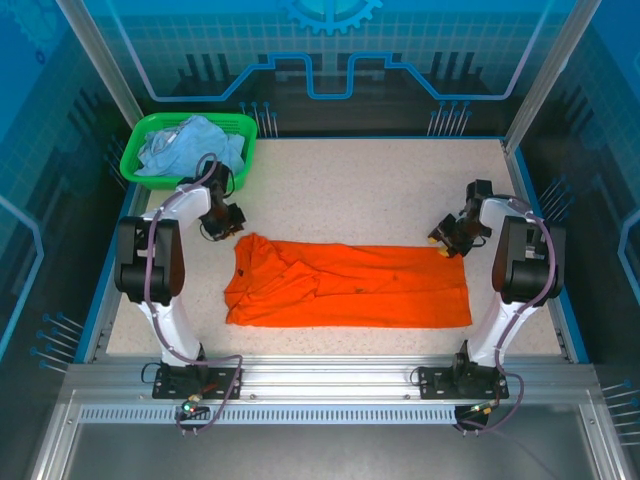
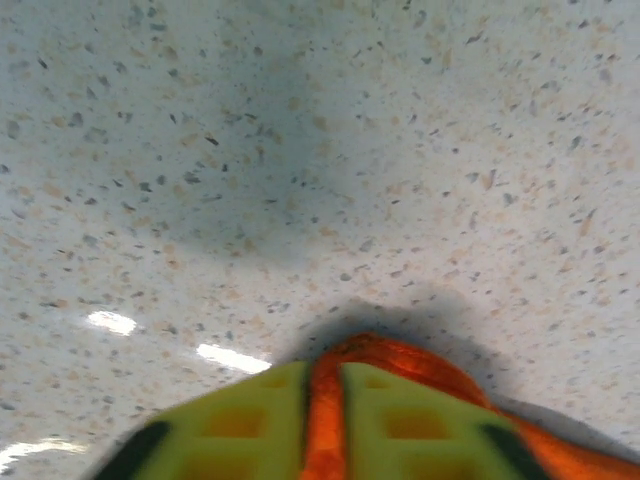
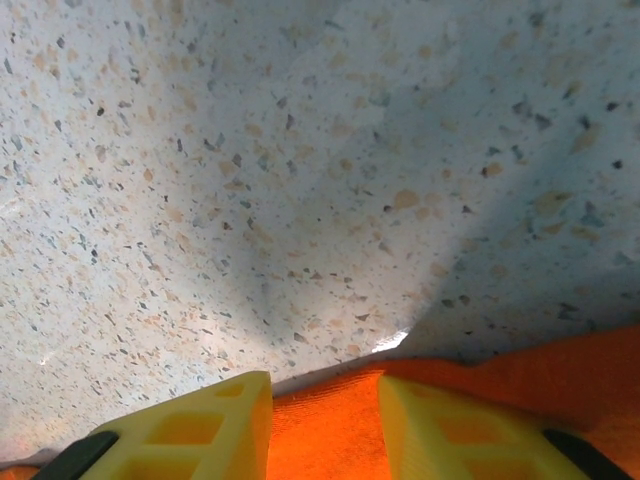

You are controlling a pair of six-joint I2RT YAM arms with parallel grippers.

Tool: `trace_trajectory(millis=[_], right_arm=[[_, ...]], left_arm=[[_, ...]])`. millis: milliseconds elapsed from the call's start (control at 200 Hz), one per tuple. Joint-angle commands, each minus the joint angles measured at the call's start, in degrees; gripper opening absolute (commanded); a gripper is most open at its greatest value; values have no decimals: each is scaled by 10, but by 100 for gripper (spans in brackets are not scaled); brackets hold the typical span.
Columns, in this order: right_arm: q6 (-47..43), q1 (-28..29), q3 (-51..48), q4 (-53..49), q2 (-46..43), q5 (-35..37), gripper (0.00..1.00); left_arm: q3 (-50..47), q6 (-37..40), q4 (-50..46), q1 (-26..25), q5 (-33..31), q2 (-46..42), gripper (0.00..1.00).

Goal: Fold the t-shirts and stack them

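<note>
The bright orange t-shirt [image 1: 350,290] lies flat across the middle of the table as a long band, its left end rumpled. My left gripper [image 1: 232,220] is at the shirt's far-left corner. In the left wrist view this gripper [image 2: 323,365] is slightly open, with a ridge of the orange cloth [image 2: 400,355] between its fingers. My right gripper [image 1: 443,240] sits at the far-right corner. In the right wrist view this gripper [image 3: 325,385] has its yellow fingers apart, straddling the edge of the orange cloth [image 3: 560,370], which lies flat. The pale blue t-shirt [image 1: 190,140] is bunched in the basket.
The green plastic basket [image 1: 128,165] stands at the far-left corner of the speckled table [image 1: 360,190], just behind my left arm. Bare tabletop stretches behind the orange shirt. Blue enclosure walls ring the table.
</note>
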Motion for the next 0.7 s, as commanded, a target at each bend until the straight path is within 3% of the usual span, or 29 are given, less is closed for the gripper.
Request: trace_trajectory(millis=[0, 200, 485, 695], right_arm=[[4, -9, 1, -12, 19, 15, 37], [3, -8, -5, -10, 17, 14, 37], [-3, -8, -1, -11, 19, 16, 37], [-3, -8, 1, -11, 20, 14, 36]], left_arm=[[11, -3, 3, 0, 61, -26, 34], [-14, 9, -28, -30, 91, -46, 50], [-14, -46, -48, -59, 85, -26, 51], [15, -67, -72, -79, 39, 0, 49]])
